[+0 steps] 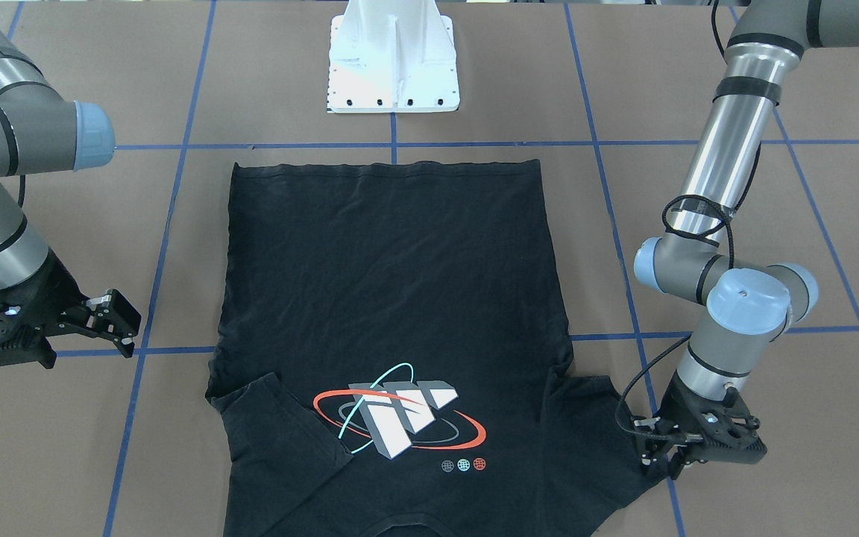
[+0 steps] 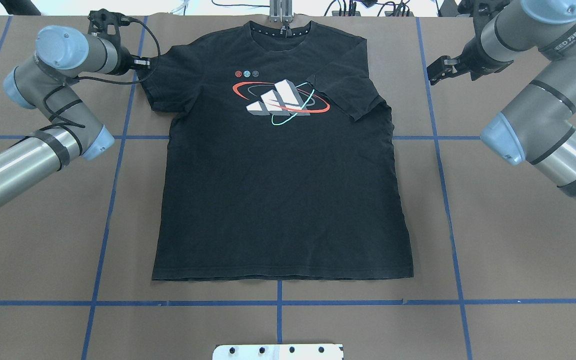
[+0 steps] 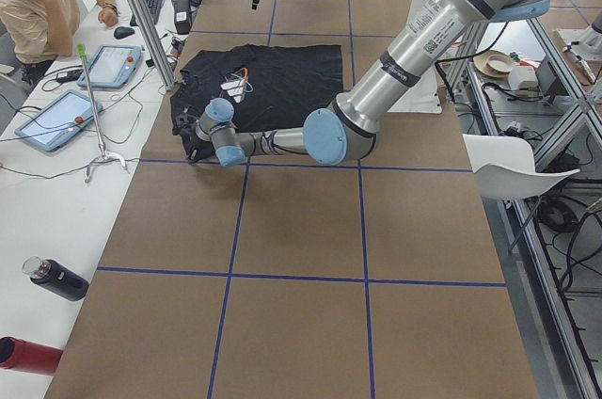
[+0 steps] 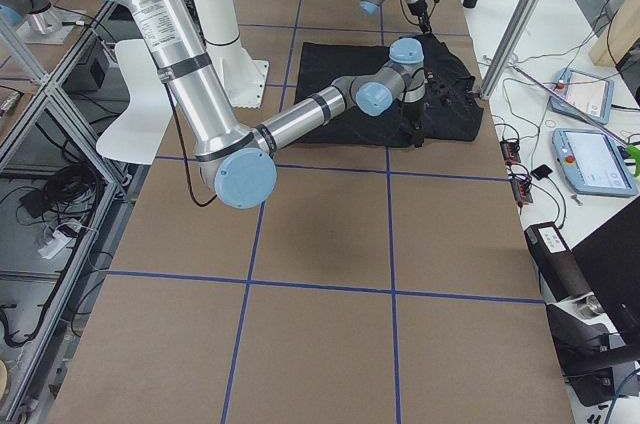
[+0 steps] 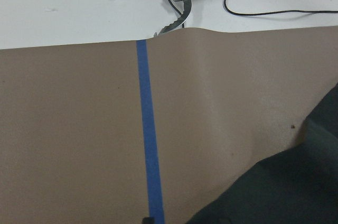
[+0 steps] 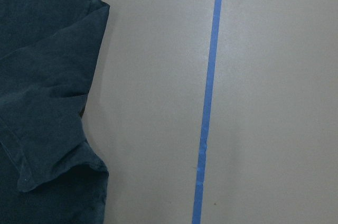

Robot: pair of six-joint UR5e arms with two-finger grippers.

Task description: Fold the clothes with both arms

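Black T-shirt (image 2: 278, 200) flat on the table (image 2: 468, 240), print up. One sleeve (image 2: 155, 75) spread out toward the left gripper (image 1: 661, 462), which is low at the sleeve's end, touching or just beside it; clenched on cloth or loose, cannot tell. Other sleeve (image 2: 348, 92) folded in over the chest, edge on the logo (image 2: 280, 97), away from the right gripper (image 1: 127, 328). Right gripper well apart from the shirt, past a blue tape line (image 2: 430, 100), jaws parted, holding nothing.
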